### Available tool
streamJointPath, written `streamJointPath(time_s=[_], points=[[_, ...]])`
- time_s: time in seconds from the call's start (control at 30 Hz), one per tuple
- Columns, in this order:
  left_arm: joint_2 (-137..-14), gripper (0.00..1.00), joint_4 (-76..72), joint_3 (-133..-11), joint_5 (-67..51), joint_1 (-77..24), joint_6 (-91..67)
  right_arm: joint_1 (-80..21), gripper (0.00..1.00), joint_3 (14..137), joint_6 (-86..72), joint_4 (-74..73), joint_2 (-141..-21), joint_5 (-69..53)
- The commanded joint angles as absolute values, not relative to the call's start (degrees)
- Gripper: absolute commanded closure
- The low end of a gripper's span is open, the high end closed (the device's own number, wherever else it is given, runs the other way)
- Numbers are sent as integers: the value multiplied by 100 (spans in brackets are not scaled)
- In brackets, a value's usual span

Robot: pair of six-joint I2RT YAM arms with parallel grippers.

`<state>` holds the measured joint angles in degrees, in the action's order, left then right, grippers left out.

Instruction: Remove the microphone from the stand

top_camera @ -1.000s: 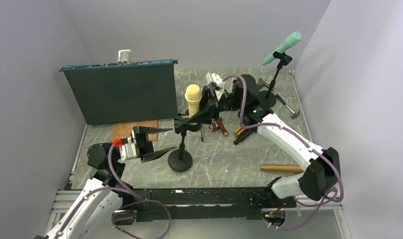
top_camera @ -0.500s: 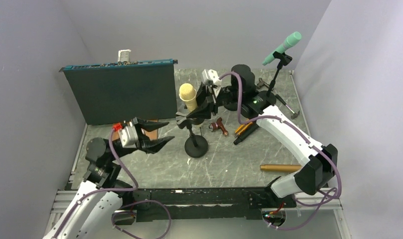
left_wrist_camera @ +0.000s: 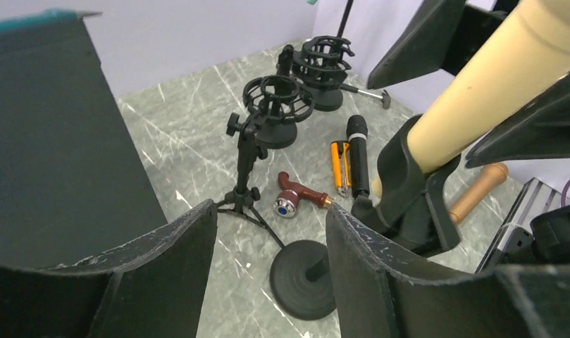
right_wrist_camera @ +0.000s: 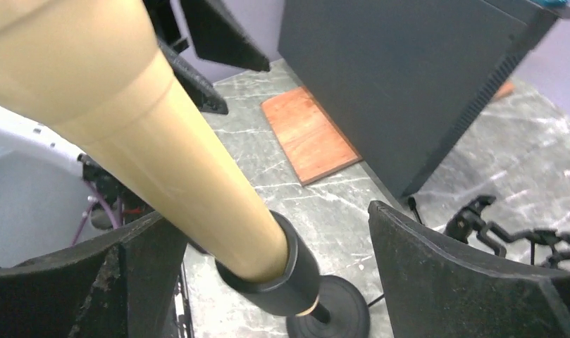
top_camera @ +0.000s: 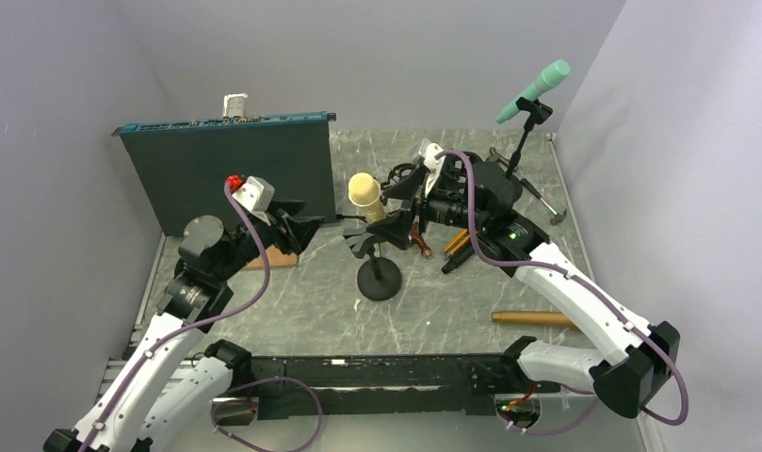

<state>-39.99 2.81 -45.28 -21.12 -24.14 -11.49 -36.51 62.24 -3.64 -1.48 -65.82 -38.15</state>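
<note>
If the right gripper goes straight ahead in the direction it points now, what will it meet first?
The right gripper would most likely meet the beige microphone first; it crosses just ahead of the open fingers.

Tan microphone (left_wrist_camera: pixel 490 84) seated in black stand clip (left_wrist_camera: pixel 409 186), left pincer (left_wrist_camera: pixel 270 215) spread wide nearby

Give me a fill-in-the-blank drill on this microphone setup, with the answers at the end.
1. The beige microphone sits clipped on a stand whose round base is ____.
2. The left gripper and the right gripper are both ____.
3. The teal microphone stands at the far ____ corner of the table.
Missing words: black; open; right.
</note>
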Motion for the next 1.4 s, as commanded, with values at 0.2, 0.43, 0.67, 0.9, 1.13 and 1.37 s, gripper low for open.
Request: streamJointPath(time_s=[0.2, 0.43, 0.67, 0.9, 1.13, 1.37], points=[[-3999, 36, 479, -4846, -659, -2424, -2274, -4602, 0, 6555, -1432, -1218, -6163, -185], [-4566, 39, 993, -5231, -1187, -2421, -2786, -5281, 0, 6713, -1385, -1467, -6207, 1420], [-4762, 44, -1020, -4654, -3299, -3075, -2916, -5587, 0, 6636, -707, -939, -6355, 1578], [-4965, 43, -815, -4804, -2974, -3285, -3116, -6138, 0, 6835, -184, -549, -6498, 2126], [-5292, 45, -834, -4797, -3097, -3391, -3455, -6814, 10, 6982, 18, -506, -6834, 4246], [-4797, 36, -821, -4589, -2917, -3393, -3147, -6810, 26, 6181, 609, 788, -6767, 3626]])
